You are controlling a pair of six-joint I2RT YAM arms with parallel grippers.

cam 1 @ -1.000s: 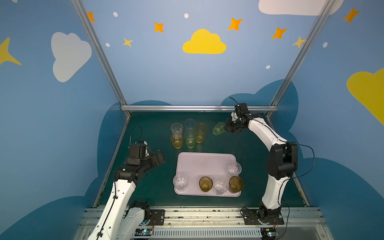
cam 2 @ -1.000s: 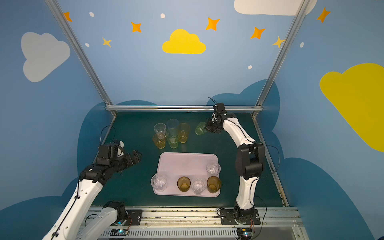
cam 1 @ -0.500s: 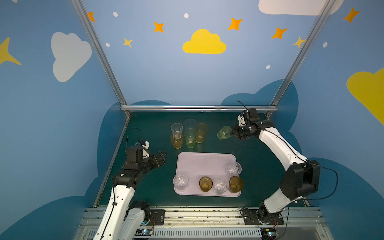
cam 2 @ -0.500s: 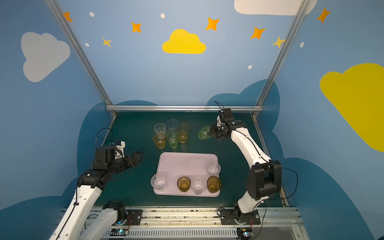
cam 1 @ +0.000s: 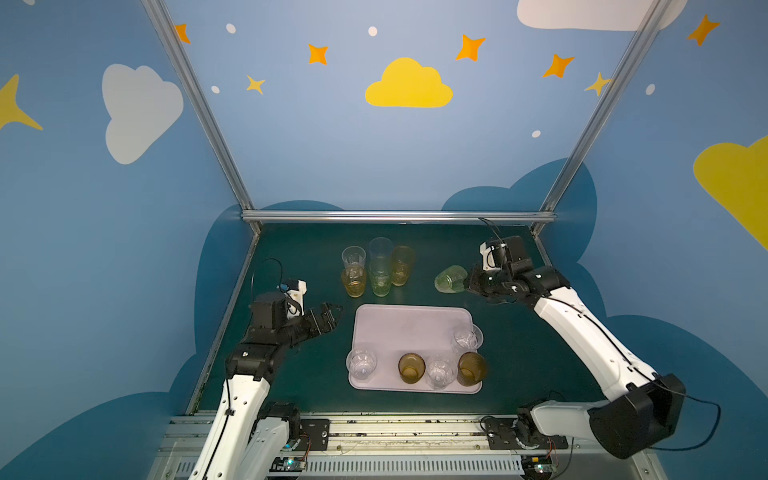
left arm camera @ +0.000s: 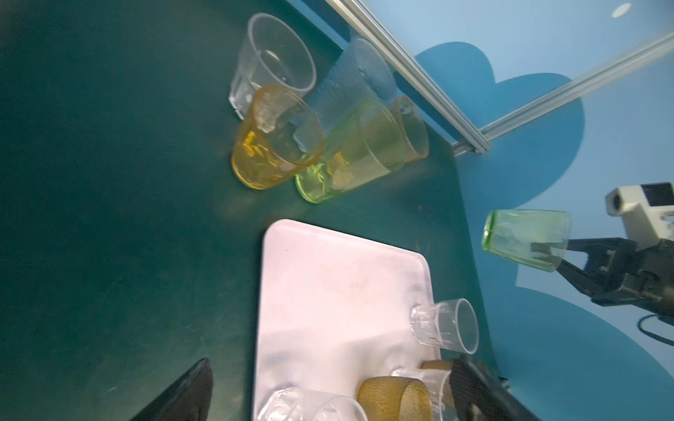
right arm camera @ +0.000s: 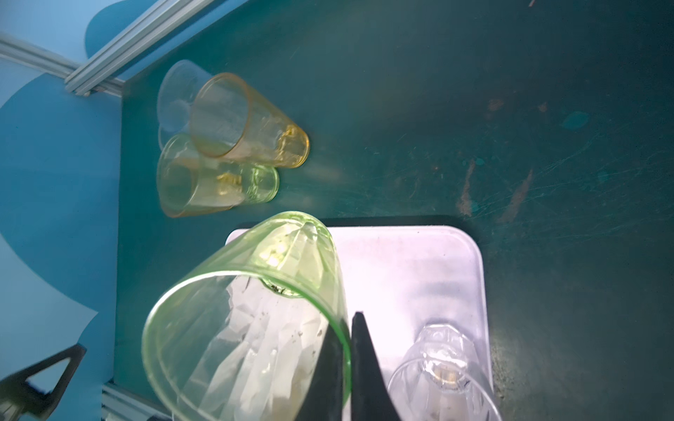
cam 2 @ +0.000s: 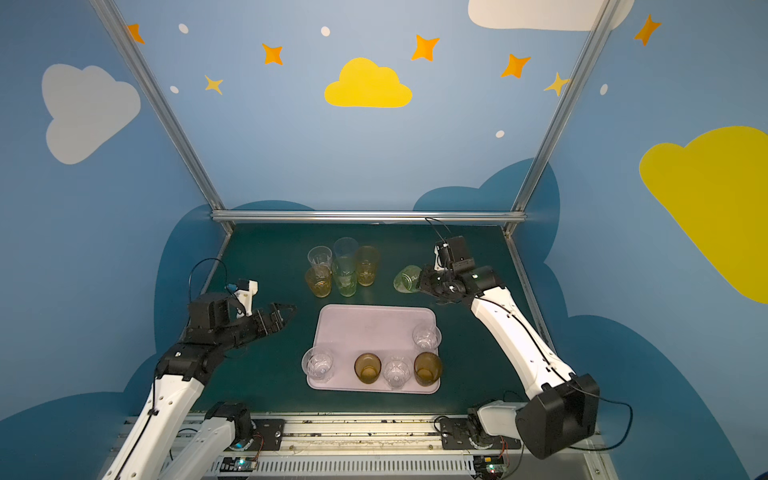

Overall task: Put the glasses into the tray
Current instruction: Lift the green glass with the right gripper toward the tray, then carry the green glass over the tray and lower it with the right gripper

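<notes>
A short green glass [cam 1: 451, 279] is being held on its side by the right tool [cam 1: 467, 284], whose jaws are being clamped on the glass's rim, one finger inside and one outside, raised off the surface [cam 1: 307, 249] just beyond the far right corner of the tray [cam 1: 411, 328]. The left tool [cam 1: 332, 311] is being held empty with its jaws wide apart, left of the tray and well apart from that glass. On the tray five other glasses [cam 1: 411, 368] are being borne, and five more glasses [cam 1: 381, 278] are being shown clustered behind it.
</notes>
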